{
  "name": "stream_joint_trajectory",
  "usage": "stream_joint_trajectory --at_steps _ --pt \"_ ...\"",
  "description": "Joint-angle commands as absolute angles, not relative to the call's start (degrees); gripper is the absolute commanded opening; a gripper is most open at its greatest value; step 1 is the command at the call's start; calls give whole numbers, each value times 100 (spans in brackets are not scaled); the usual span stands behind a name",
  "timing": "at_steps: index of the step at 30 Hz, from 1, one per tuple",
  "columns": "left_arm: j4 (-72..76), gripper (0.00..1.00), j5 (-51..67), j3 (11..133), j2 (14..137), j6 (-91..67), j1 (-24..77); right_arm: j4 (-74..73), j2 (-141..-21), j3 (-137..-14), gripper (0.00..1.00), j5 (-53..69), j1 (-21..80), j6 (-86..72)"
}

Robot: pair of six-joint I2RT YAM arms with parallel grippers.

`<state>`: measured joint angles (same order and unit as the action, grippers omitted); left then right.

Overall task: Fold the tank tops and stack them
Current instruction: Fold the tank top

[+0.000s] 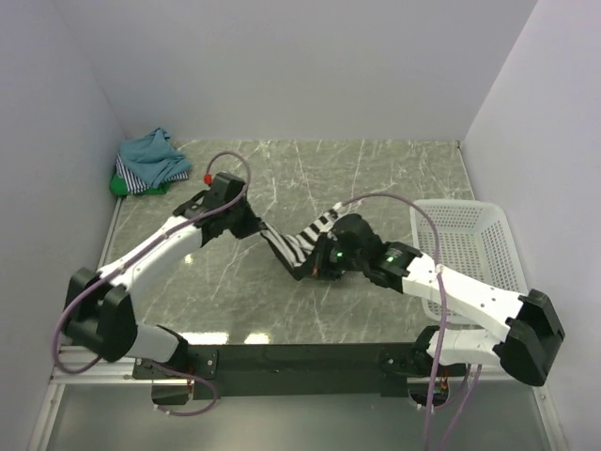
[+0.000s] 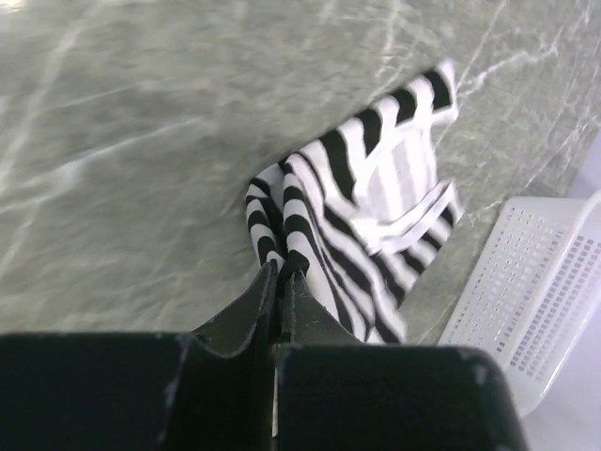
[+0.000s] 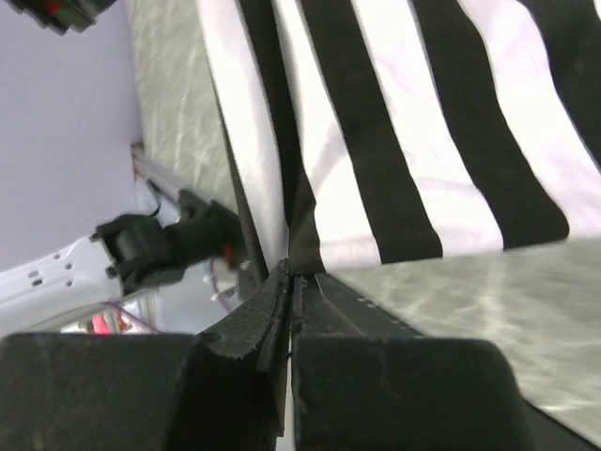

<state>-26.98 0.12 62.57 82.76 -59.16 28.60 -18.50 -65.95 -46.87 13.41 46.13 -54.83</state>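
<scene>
Even, diffuse light from above fills the scene, leaving only faint, soft-edged shadows on the marbled table (image 1: 376, 178). In the left wrist view, pale glare streaks the tabletop and its far part blurs. In the right wrist view, the striped tank top (image 3: 394, 122) looks slightly soft, its white bands bright.
</scene>
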Motion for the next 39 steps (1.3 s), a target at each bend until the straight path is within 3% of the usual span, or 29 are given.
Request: stream_joint_trajectory --at_steps 1,9,15,29,39 --pt "-2592 1 -527 5986 7464 -5731 2532 -1855 -6863 -5176 0 1398 5421 -5827" --pt "-3357 1 -808 5195 5576 -5502 2022 -1266 -7725 -5694 0 994 6758 -6459" --pt "-3700 1 -967 5291 4940 -5335 1934 -862 -8209 -6038 0 984 7356 -6758" --pt "-2681 1 -413 5457 6573 -5502 2083 2203 -7656 -4080 0 1731 6856 -8375" --pt "-2373 1 -747 6178 7813 -5756 2689 2918 -6891 -2857 0 2197 5943 -8771"
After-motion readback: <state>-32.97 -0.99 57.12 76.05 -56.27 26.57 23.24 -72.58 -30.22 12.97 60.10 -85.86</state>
